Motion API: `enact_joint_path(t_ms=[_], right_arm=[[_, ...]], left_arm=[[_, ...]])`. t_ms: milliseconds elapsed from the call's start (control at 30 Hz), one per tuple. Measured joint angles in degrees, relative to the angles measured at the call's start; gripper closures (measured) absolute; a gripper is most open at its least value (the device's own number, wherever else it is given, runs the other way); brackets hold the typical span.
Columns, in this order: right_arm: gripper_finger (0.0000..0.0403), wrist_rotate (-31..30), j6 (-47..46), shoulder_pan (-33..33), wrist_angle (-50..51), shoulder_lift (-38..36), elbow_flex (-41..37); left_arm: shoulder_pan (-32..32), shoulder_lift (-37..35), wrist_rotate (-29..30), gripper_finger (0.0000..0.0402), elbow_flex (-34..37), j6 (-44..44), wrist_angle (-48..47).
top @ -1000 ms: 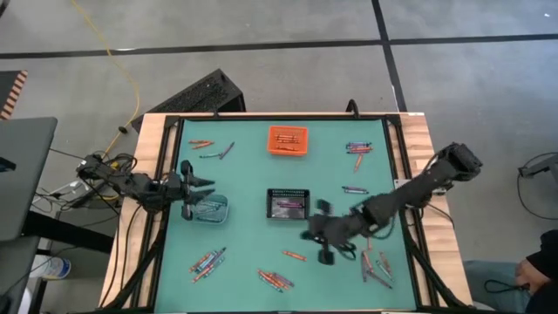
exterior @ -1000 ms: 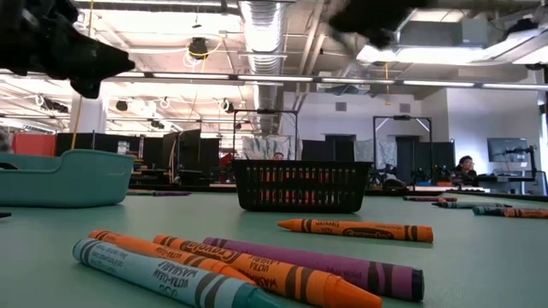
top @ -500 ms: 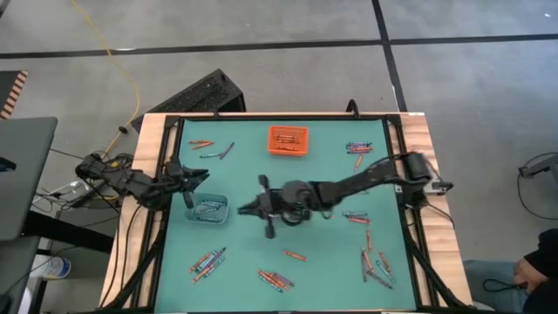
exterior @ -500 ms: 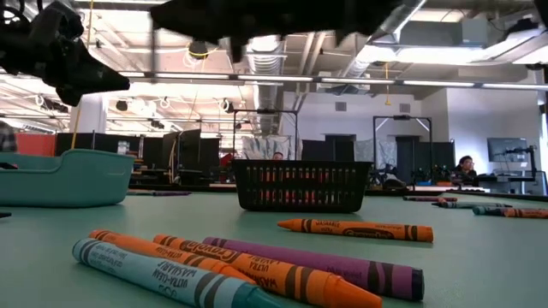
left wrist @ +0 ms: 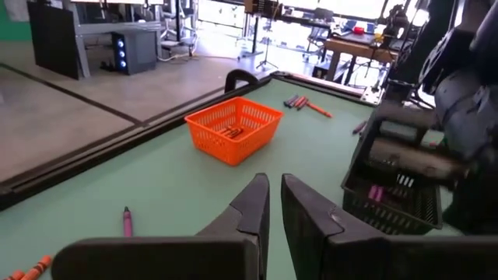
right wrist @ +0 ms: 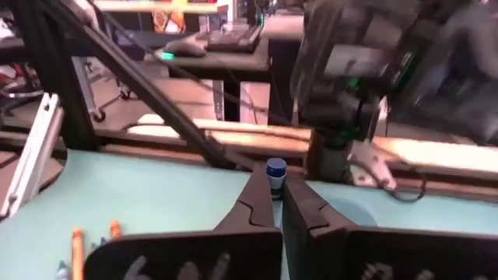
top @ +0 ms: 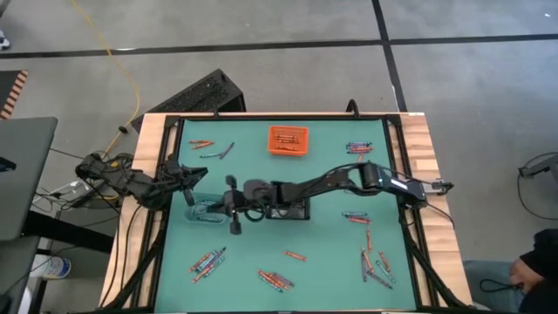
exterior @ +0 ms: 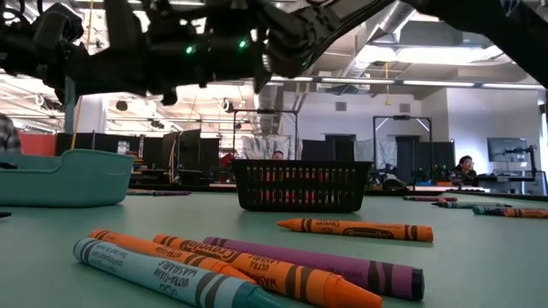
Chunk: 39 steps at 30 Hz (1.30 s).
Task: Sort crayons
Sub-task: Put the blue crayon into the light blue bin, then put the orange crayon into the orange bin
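right gripper (right wrist: 274,204): clenched on a blue paper-wrapped crayon (right wrist: 275,173) — long axis upright, tip down, over the teal bin (top: 209,210), left side
left gripper (left wrist: 274,204): fingers nearly together, holding nothing — table's left edge

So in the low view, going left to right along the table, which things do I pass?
Teal bin → blue crayon at the front of the near bundle → black basket → lone orange crayon → scattered crayons at the far right edge.
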<state>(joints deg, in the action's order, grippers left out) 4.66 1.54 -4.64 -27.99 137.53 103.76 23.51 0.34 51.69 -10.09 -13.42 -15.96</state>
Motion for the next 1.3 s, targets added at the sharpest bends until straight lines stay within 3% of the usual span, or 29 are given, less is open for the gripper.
enact_joint_path(t_ms=[233, 667, 1300], right_arm=[[0.0396, -2.31, 0.09, 0.96, 0.78, 4.30, 4.62], [0.0395, -3.19, 0.17, 2.58, 12.06, 3.85, 4.84], [0.0325, -3.19, 0.00, 2.55, 13.10, 3.82, 4.84]], left_arm=[[0.00, 0.00, -0.19, 0.0379, 0.00, 0.07, -0.01], [0.00, 0.00, -0.51, 0.0379, 0.00, 0.12, -0.03], [0.00, 0.00, -2.35, 0.0379, 0.00, 0.73, -0.03]])
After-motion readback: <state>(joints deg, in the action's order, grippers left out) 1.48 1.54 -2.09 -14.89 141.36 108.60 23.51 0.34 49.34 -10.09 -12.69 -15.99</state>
